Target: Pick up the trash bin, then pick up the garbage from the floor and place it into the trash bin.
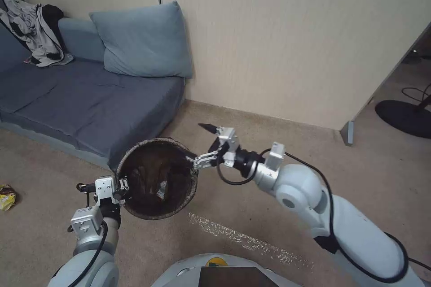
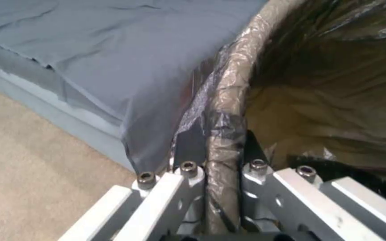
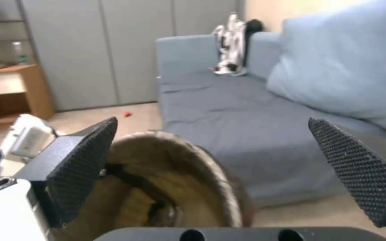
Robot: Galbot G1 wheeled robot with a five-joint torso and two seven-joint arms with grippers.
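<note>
The trash bin (image 1: 157,179), round and lined with a dark brown bag, hangs above the carpet just in front of the sofa. My left gripper (image 1: 121,187) is shut on its near-left rim; in the left wrist view the fingers (image 2: 188,147) pinch the bag-wrapped rim (image 2: 240,70). My right gripper (image 1: 200,144) is open beside the bin's right rim, with nothing between its pads (image 3: 83,164) and the bin (image 3: 179,180) just below them. A small piece of garbage (image 1: 162,189) lies inside the bin. A yellow wrapper (image 1: 6,196) lies on the floor at far left, and a red scrap (image 3: 127,114) farther off.
The blue-grey sofa (image 1: 85,98), with a pillow (image 1: 143,40) and clothes (image 1: 36,31), stands close behind the bin. A beige wall (image 1: 292,40) runs behind, with a doorway and a black round base (image 1: 404,116) at right. A shiny strip (image 1: 242,237) lies on the carpet.
</note>
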